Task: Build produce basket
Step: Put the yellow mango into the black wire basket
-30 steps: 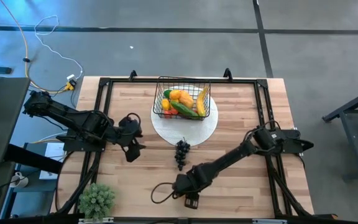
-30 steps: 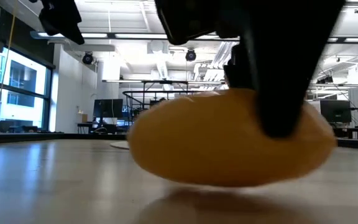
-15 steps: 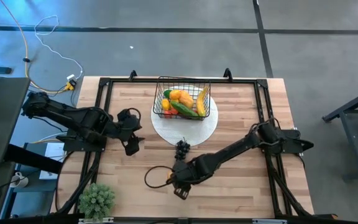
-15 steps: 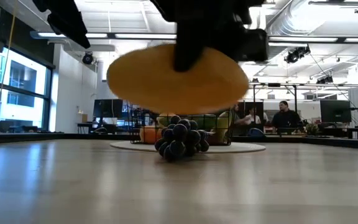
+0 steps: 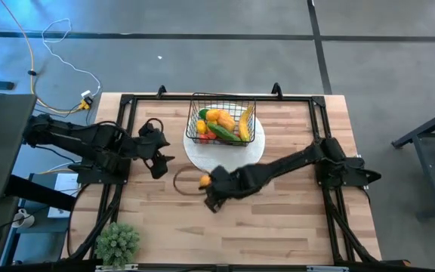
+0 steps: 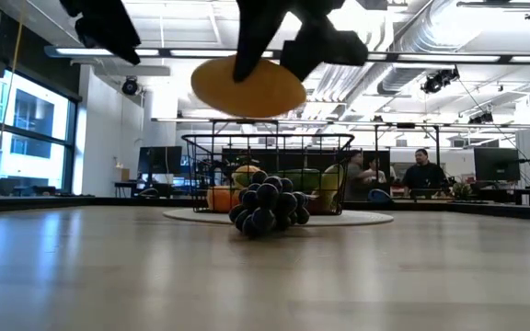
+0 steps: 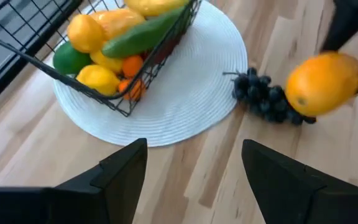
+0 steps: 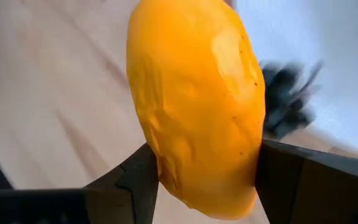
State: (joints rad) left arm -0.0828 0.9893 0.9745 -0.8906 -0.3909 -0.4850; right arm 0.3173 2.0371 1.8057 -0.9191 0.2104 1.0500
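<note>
The black wire basket [image 5: 221, 121] stands on a round white plate [image 5: 257, 153] at the far middle, holding a banana, a cucumber, lemons and other toy produce. Dark grapes [image 6: 267, 208] lie on the table just in front of the plate; my right arm hides them in the high view. My right gripper [image 5: 207, 183] is shut on the orange mango [image 8: 197, 106], held in the air near the grapes. My left gripper [image 5: 158, 156] is open and empty, left of the plate. My right gripper pinches the mango between its two fingers, one on each long side [image 8: 157, 168], across its width. The fingers come at it from above [image 6: 279, 41]. The mango is lifted well clear of the table, lying roughly level in the low view [image 6: 248, 87].
A green potted plant [image 5: 118, 242] stands at the near left corner. A black frame [image 5: 127, 136] runs round the table's edges. Bare wood lies on the near half of the table. People sit in the room beyond the table [image 6: 421, 170].
My right gripper has lifted the mango off the table near the near edge and carried it up and toward the far edge, to beside the grapes. My left gripper has drifted a little toward the far edge.
</note>
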